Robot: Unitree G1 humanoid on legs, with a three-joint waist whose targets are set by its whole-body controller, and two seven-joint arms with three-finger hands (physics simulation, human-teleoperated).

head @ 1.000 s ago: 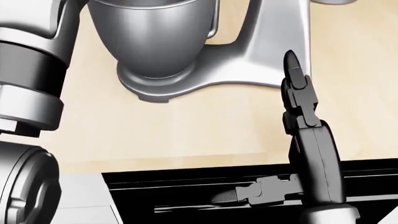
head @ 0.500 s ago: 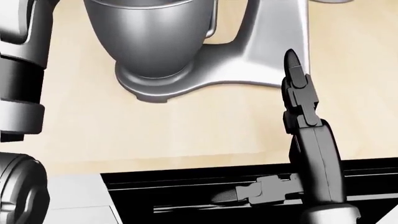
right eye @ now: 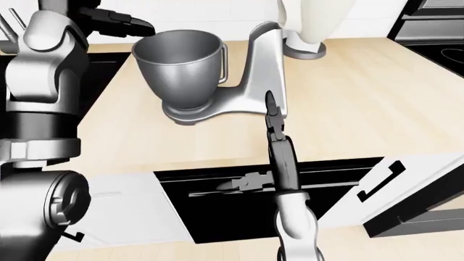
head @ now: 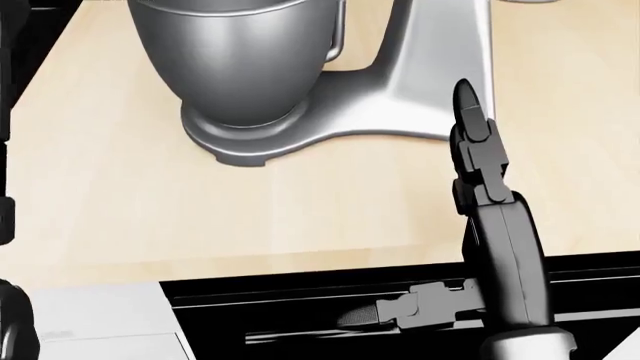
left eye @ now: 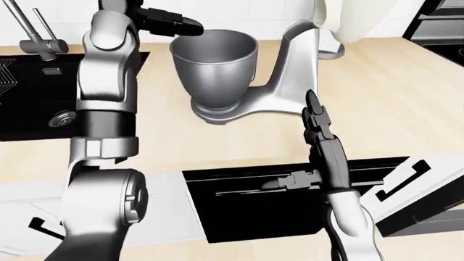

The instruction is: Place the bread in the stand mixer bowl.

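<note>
The silver stand mixer bowl (left eye: pixel 215 62) sits on its stand (left eye: pixel 294 65) on the pale wooden counter (left eye: pixel 406 103). No bread shows in any view, and what I see of the bowl's inside is bare grey. My left hand (left eye: pixel 185 23) is raised at the bowl's upper left rim, its black fingers stretched out toward the right and holding nothing. My right hand (left eye: pixel 313 111) stands upright just right of the mixer's base with straight fingers (head: pixel 470 112) and the thumb (head: pixel 385 313) spread out to the left over the dark appliance.
A black sink (left eye: pixel 29 103) with a faucet (left eye: pixel 32 32) lies left of the mixer. Below the counter edge a black appliance (left eye: pixel 290 201) stands shut. A white object (left eye: pixel 341 27) stands beyond the mixer, and a dark stove (left eye: pixel 442 22) fills the top right corner.
In the head view my left arm has slid out past the left edge. The mixer and my right hand sit almost where they were.
</note>
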